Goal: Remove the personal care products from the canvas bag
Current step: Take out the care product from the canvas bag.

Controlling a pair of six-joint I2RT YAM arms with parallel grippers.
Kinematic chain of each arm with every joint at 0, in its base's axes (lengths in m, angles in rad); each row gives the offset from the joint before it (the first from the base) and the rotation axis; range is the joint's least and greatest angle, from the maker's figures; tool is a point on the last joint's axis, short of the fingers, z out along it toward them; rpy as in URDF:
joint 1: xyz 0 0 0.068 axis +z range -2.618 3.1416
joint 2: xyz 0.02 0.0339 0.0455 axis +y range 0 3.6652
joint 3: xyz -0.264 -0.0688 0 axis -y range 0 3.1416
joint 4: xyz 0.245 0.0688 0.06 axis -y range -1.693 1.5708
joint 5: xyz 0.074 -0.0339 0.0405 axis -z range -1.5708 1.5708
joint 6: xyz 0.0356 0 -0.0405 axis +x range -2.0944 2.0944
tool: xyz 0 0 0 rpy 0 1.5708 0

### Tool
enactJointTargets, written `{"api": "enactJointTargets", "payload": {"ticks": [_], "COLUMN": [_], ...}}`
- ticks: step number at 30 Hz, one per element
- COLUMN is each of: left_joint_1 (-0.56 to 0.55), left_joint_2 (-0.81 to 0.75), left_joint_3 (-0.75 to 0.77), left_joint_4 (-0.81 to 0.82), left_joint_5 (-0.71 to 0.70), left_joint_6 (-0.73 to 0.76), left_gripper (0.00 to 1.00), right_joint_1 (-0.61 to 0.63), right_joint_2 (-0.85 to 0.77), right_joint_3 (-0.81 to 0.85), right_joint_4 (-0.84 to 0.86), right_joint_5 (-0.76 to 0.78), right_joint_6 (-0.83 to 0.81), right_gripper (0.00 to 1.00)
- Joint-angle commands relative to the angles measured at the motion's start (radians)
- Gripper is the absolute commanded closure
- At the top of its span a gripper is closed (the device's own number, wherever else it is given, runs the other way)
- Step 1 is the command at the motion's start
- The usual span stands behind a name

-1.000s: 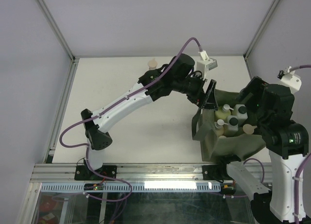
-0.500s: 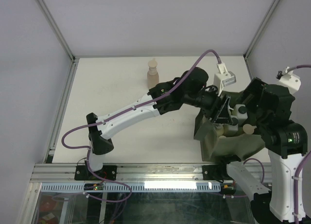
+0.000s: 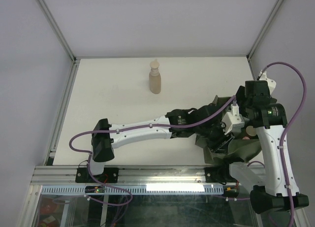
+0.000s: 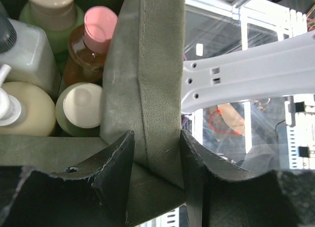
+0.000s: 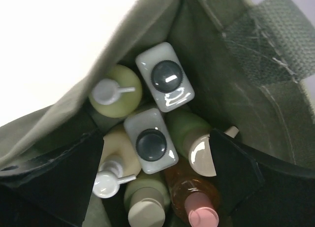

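With left gripper (image 4: 156,137) clamped on webbing strap (image 4: 157,74) of floppy olive-green canvas bag (image 5: 221,94), lower wide-open right gripper (image 5: 155,137) onto white black-capped plastic bottle (image 5: 149,145) directly below.

Olive canvas bag (image 5: 221,89) slumps open at table's (image 3: 113,99) near right. Packed upright inside: two white black-capped bottles (image 5: 165,77), yellow-green pump bottle (image 5: 115,96), orange pink-capped bottle (image 5: 199,207). Tan bottle (image 3: 155,79) stands alone, well apart.

**Top external:** high behind the arm bases (image 3: 93,170), facing down. **Left wrist:** close at the canvas bag (image 4: 157,64) rim. **Right wrist:** close above, facing inside. All 3 share the bag.
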Motion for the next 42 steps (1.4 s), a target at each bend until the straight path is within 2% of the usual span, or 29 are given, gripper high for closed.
{"api": "enactJointTargets", "payload": {"ticks": [1,9,11,13,15,21,24,27,31,34,42], "left_joint_1": [-0.016,-0.003,0.014,0.034,0.049,0.074,0.089,0.107,0.121,0.127,0.134], "left_joint_2": [-0.003,-0.048,-0.057,-0.064,-0.072,-0.060,-0.045,-0.036,-0.025,-0.004,0.051], "left_joint_3": [-0.095,-0.156,-0.168,-0.171,-0.171,-0.161,-0.149,-0.136,-0.125,-0.098,0.002], "left_joint_4": [0.009,0.060,0.070,0.073,0.077,0.096,0.099,0.101,0.098,0.058,-0.035], "left_joint_5": [-0.074,-0.106,-0.087,-0.065,-0.044,0.022,0.072,0.093,0.132,0.158,0.174], "left_joint_6": [0.084,0.112,0.112,0.113,0.125,0.138,0.140,0.146,0.152,0.177,0.214], "left_gripper": [0.61,0.62,0.62,0.62,0.61,0.60,0.60,0.60,0.58,0.57,0.57], "right_joint_1": [-0.070,-0.141,-0.156,-0.166,-0.169,-0.169,-0.170,-0.164,-0.144,-0.134,-0.138], "right_joint_2": [-0.016,-0.012,-0.010,0.005,0.023,0.086,0.122,0.133,0.163,0.193,0.221], "right_joint_3": [-0.038,-0.055,-0.061,-0.054,-0.051,-0.079,-0.079,-0.095,-0.114,-0.150,-0.214], "right_joint_4": [0.031,0.037,0.050,0.052,0.064,0.097,0.102,0.131,0.156,0.155,0.208], "right_joint_5": [-0.023,-0.092,-0.076,-0.067,-0.082,-0.061,-0.109,-0.060,-0.099,-0.053,-0.170], "right_joint_6": [-0.043,-0.054,-0.066,-0.081,-0.101,-0.177,-0.207,-0.263,-0.358,-0.384,-0.439], "right_gripper": [0.09,0.22,0.33,0.40,0.40,0.30,0.30,0.32,0.34,0.31,0.28]}}
